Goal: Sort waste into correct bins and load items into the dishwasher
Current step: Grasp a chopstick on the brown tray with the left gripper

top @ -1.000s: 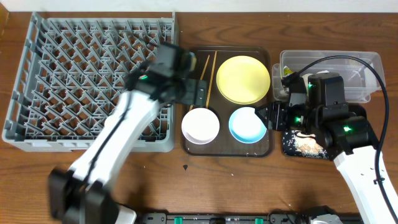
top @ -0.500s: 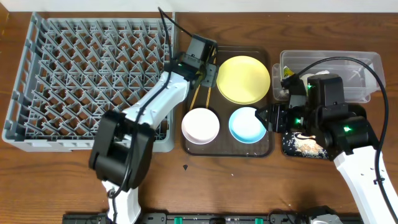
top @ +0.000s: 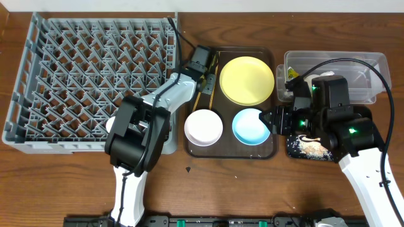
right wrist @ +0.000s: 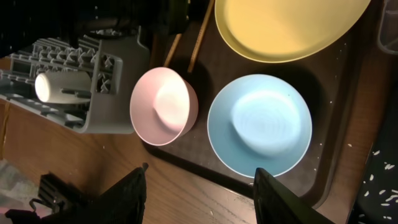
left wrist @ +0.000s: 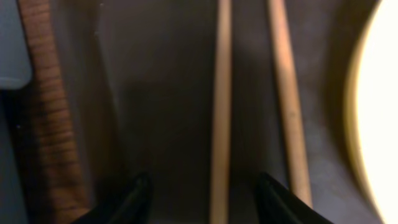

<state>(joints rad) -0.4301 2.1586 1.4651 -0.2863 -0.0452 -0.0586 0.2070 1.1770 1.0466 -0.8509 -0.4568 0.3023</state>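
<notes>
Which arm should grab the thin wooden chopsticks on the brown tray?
Left, probably. The open left gripper is just above the thin wooden chopsticks, fingers either side of one stick. The right gripper is open too, but hangs by the light blue bowl, farther away.

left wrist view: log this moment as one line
left pincer: open, lined up over one thin wooden chopstick on dark brown tray | right pincer: open, empty, beside light blue bowl
</notes>
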